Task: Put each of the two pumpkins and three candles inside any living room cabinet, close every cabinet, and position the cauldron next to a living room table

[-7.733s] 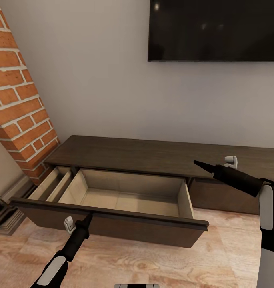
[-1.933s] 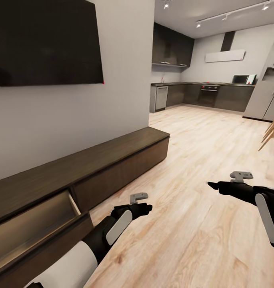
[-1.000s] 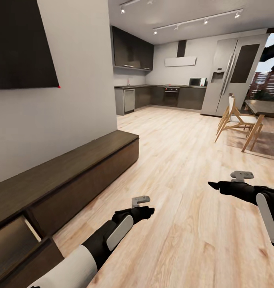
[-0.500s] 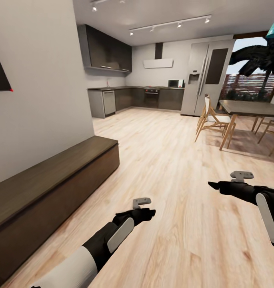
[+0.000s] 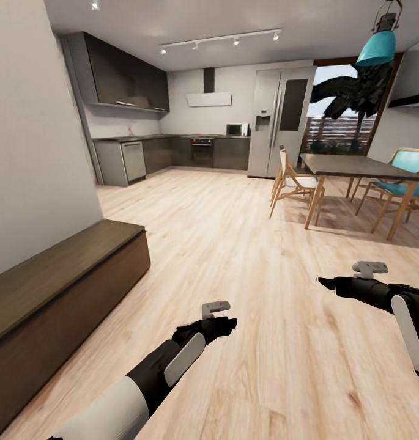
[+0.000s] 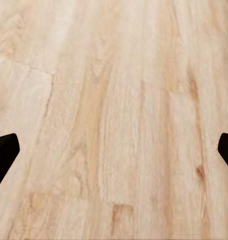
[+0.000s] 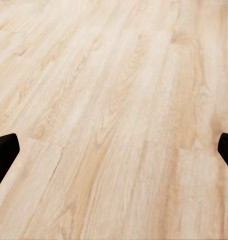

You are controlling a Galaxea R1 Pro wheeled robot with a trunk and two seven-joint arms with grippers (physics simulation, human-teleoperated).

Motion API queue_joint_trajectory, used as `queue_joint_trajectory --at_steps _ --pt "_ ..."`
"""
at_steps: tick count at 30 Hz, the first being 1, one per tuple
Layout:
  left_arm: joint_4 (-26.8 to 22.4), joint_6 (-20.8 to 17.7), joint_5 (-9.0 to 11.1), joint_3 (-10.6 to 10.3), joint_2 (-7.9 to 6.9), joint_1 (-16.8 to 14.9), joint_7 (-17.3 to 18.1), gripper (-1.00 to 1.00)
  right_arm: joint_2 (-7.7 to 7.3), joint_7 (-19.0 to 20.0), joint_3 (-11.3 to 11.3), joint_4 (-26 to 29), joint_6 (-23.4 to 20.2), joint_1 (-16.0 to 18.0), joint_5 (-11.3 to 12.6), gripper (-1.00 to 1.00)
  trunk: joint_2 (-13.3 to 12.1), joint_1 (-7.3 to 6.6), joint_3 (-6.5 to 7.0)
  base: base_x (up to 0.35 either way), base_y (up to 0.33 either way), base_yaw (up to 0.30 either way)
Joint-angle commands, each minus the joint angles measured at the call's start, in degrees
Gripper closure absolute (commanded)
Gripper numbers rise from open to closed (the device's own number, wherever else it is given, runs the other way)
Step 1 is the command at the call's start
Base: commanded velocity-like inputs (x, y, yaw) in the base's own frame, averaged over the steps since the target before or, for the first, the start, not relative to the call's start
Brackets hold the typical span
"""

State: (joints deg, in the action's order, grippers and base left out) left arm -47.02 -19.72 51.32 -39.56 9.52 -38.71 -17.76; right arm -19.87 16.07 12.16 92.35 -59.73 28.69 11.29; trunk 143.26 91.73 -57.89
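Observation:
The long dark-brown cabinet [image 5: 56, 275] runs along the wall at the left of the head view, and its near end is cut off by the picture's edge. My left gripper [image 5: 230, 322] hangs low over the wooden floor, open and holding nothing; its dark fingertips [image 6: 4, 152] sit far apart in the left wrist view. My right gripper [image 5: 322, 282] is held out at the right, also open and holding nothing, with its fingertips [image 7: 4, 150] wide apart above bare planks. The pumpkins are out of view.
A dining table [image 5: 356, 166] with a wooden chair [image 5: 292, 183] and a teal chair [image 5: 405, 177] stands at the right. Kitchen counters [image 5: 172, 153] and a tall fridge [image 5: 279, 122] line the far wall. Wide wooden floor [image 5: 233, 244] stretches ahead.
The camera has swung to the right: the TV and the cabinet's open drawer have slid out of the picture, and the dining table has come in. Both arms keep their pose.

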Motion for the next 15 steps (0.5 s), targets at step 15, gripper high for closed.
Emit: queue_joint_trajectory --at_steps 15 --pt "1.0 -0.1 0.7 -0.1 -0.15 -0.1 2.4 -1.0 -0.08 0.1 0.1 0.0 -0.3 0.0 0.1 -1.0 0.0 0.02 0.52 0.331 -0.037 -0.274"
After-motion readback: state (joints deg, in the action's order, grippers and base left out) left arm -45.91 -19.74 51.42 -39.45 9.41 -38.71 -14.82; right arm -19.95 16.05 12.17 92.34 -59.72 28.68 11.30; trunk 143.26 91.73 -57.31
